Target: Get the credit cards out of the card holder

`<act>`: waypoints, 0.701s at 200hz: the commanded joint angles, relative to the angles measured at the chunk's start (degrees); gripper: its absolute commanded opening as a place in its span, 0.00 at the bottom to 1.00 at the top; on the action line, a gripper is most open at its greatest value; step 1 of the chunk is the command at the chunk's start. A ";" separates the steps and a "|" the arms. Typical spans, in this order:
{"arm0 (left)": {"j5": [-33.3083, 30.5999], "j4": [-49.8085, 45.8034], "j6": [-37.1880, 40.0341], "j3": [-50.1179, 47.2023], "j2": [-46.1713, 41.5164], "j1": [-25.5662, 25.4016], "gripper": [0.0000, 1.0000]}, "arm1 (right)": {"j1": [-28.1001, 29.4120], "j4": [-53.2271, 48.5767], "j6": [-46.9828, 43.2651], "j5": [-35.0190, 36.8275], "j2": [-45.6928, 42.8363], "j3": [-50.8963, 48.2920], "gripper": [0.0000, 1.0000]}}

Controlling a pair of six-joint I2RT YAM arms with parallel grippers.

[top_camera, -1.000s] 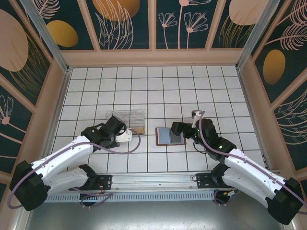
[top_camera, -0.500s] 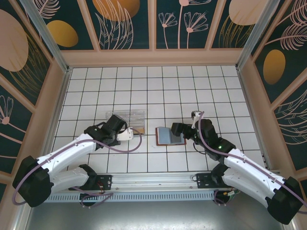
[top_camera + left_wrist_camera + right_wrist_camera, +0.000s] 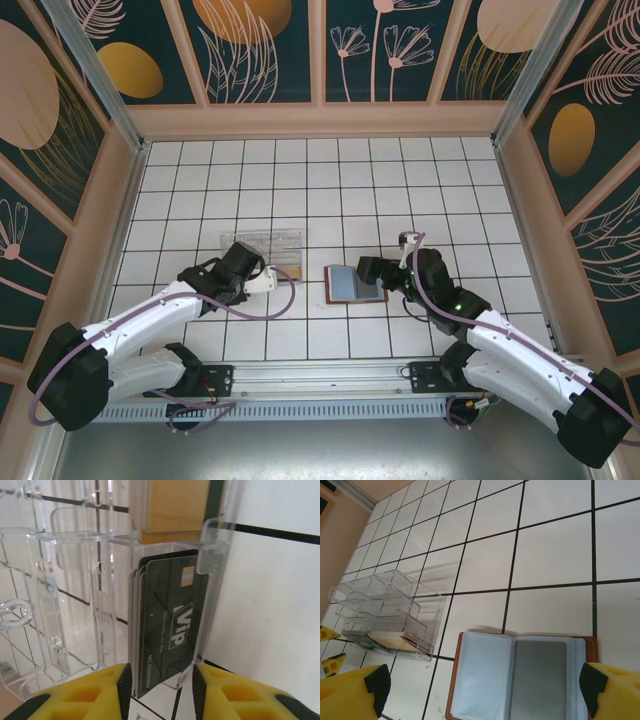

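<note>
While the left tool point(image 3: 160, 680) and right tool point(image 3: 485, 680) gape, one card holder point(image 3: 345, 285) lies unfolded.

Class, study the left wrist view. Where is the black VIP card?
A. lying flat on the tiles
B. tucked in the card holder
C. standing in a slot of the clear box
C: the VIP card stands on edge between the clear walls of the box.

Robot lab test booth: white-tiled table point(image 3: 300, 180), floral-print panel walls point(image 3: 260, 50), aluminium mounting rail point(image 3: 320, 375).
</note>
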 commanded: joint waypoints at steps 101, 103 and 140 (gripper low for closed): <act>2.37 8.42 -15.36 8.17 -2.47 0.33 0.52 | 0.04 2.23 0.51 0.40 1.09 -0.35 0.99; 2.61 8.58 -16.34 8.75 -2.49 0.32 0.54 | 0.04 2.26 0.48 0.36 1.22 -0.31 0.99; 7.50 9.82 -35.73 17.28 0.69 0.33 0.99 | -0.16 1.33 0.57 0.01 4.36 1.47 0.99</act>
